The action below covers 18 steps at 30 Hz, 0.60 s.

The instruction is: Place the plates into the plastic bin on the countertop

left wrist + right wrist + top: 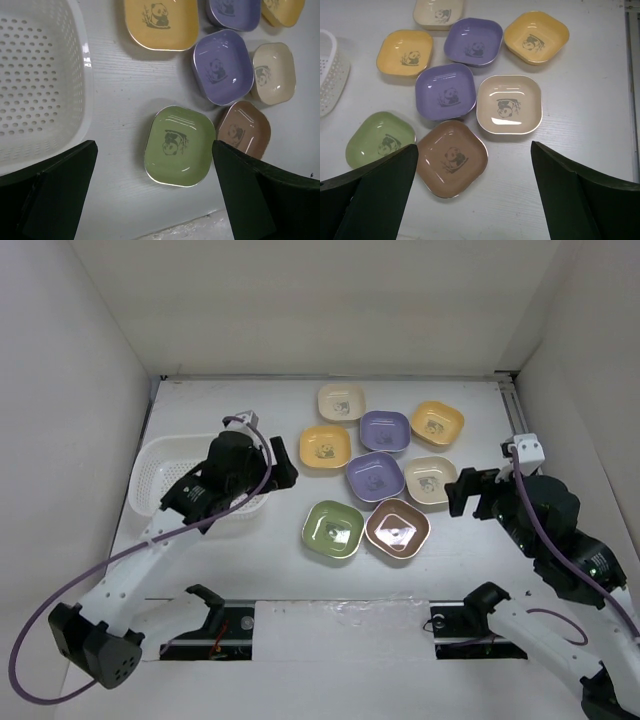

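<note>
Several small rounded-square plates lie in a cluster on the white countertop (230,565): cream (341,401), two purple (385,430) (375,475), two orange-yellow (325,446) (437,421), beige (430,482), green (333,531) and brown (398,527). The white perforated plastic bin (150,465) stands left of them and is empty where it shows. My left gripper (278,474) is open and empty over the bin's right rim; in the left wrist view (154,150) the green plate (180,145) lies below between the fingers. My right gripper (462,495) is open and empty right of the beige plate; in its wrist view (474,147) the brown plate (452,157) lies below.
White walls close in the left, back and right sides. A metal rail (515,410) runs along the right wall. A grey strip with dark cut-outs (330,625) lies at the near edge by the arm bases. A purple cable (60,600) loops off the left arm.
</note>
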Motion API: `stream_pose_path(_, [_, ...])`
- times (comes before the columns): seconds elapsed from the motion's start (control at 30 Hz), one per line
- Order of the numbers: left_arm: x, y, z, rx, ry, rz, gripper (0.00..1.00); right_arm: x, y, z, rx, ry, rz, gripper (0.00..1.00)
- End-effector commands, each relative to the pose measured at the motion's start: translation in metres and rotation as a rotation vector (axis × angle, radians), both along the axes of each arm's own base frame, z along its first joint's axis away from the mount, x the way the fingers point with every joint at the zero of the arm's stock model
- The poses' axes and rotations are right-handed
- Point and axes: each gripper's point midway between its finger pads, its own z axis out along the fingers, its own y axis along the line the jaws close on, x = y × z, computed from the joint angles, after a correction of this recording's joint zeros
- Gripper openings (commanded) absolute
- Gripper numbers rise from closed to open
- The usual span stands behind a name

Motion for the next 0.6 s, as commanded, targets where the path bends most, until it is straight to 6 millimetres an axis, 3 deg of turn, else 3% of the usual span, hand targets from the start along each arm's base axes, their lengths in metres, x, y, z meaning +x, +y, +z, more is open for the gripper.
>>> stream_pose_path(0.0, [0.006,-0.016,-0.02,0.038,0.027,-0.101,1.0,0.012,0.011,0.012,0.029,-0.044,0.023,1.0])
stream_pose_path(0.17, [0.01,-0.03,-0.08,0.134,0.173,-0.191,0.97,0.021,0.02,0.009,0.018,-0.029,0.044,1.0])
stream_pose_path(0.47, [-0.001,-0.064,-0.121,0.256,0.258,-0.182,0.95,0.025,0.023,0.007,-0.005,-0.033,0.062,1.0])
stream_pose_path(0.57, [-0.014,-0.082,-0.145,0.313,0.301,-0.194,0.88,0.023,0.023,0.009,-0.006,-0.042,0.073,1.0])
